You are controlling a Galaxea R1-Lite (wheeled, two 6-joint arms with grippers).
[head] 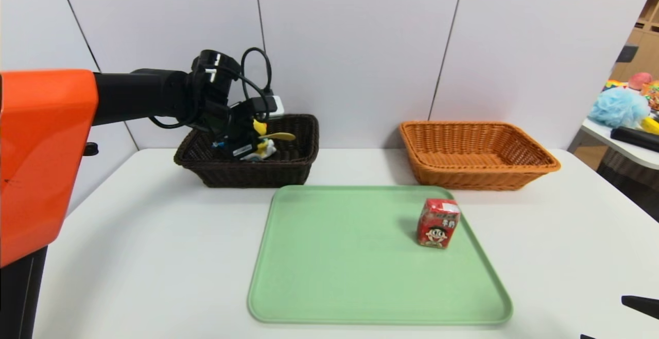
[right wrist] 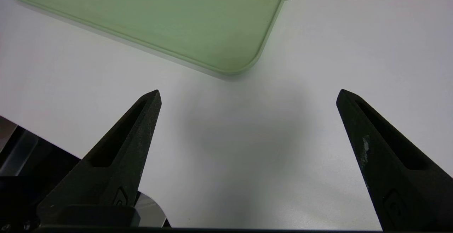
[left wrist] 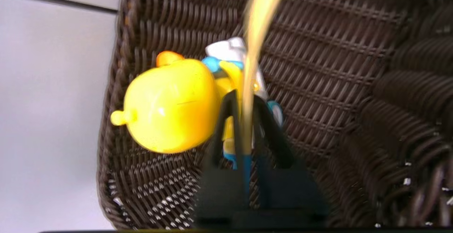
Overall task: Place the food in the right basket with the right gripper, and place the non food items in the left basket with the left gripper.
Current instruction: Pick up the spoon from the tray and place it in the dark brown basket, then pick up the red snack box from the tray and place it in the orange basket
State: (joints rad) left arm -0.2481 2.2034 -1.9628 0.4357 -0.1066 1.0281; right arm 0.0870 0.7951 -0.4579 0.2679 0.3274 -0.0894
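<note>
Right now the risk sits at the dark basket [head: 257, 178] on the left, where the left gripper [left wrist: 245, 98] reaches in from above, its two fingers close together around the handle of a yellowish spoon [head: 280, 136]. The wrist view is blurred there, so the pinch may already be loosening, but the handle looks clamped. With the spoon lying over the yellow toy [left wrist: 170, 107], it could roll off that rounded head or end up propped on the rim if let go at a slant. Lifting away before the fingers part fully could drag the handle or snag the toy.

The right gripper [right wrist: 249, 96] waits above the near right part of the table with its fingers wide apart and nothing between them. Its probable job is the red milk carton [head: 437, 224], upright toward the far right of the green tray [head: 381, 277]. A crooked approach could tip that narrow box, and a hard squeeze could crush it, short of the orange basket [head: 479, 176] at far right.

The table [head: 144, 256] is smooth and white, backed by pale panels [head: 355, 45] with thin dark seams. Off to the far right, a side table bears a light-blue bath puff [head: 620, 108] and other colourful things.
</note>
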